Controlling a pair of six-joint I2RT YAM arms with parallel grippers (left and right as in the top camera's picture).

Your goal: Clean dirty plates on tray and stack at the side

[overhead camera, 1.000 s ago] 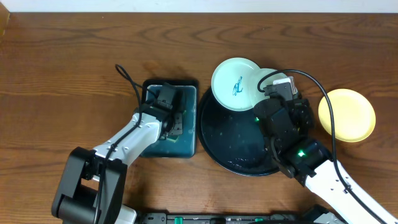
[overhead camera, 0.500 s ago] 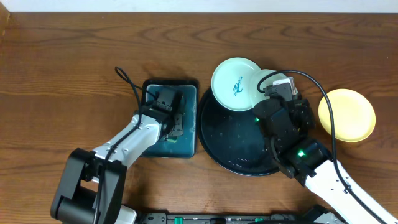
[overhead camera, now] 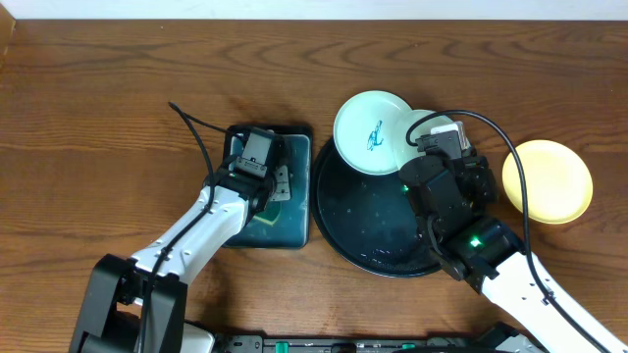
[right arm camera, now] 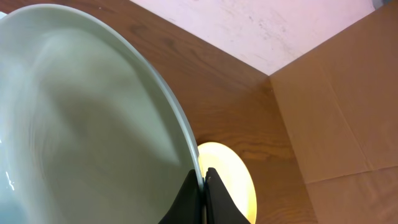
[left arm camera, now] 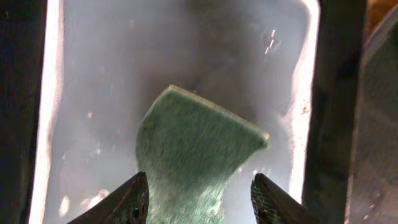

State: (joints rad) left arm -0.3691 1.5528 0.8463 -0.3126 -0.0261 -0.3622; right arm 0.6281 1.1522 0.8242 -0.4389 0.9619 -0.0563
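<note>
Wood table (overhead camera: pixel 98 98) carries the black tray (overhead camera: pixel 358 230); left of it a teal tray (overhead camera: pixel 294 230) holds the sponge (left arm camera: pixel 193 137), which the left wrist view shows between the left gripper's (left arm camera: pixel 199 196) spread fingers. At the black tray's far rim the right gripper (right arm camera: pixel 203 180) pinches the white plate's edge, a grip hidden from overhead by the arm. A scribbled mint plate lies beside it, and a yellow plate (overhead camera: pixel 547 181) lies right of the black tray.

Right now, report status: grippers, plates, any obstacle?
Left gripper straddles sponge in teal tray, grip unclear. Right gripper shut on white plate rim. Mint plate, scribbled, overlaps it. Yellow plate beside black tray.
</note>
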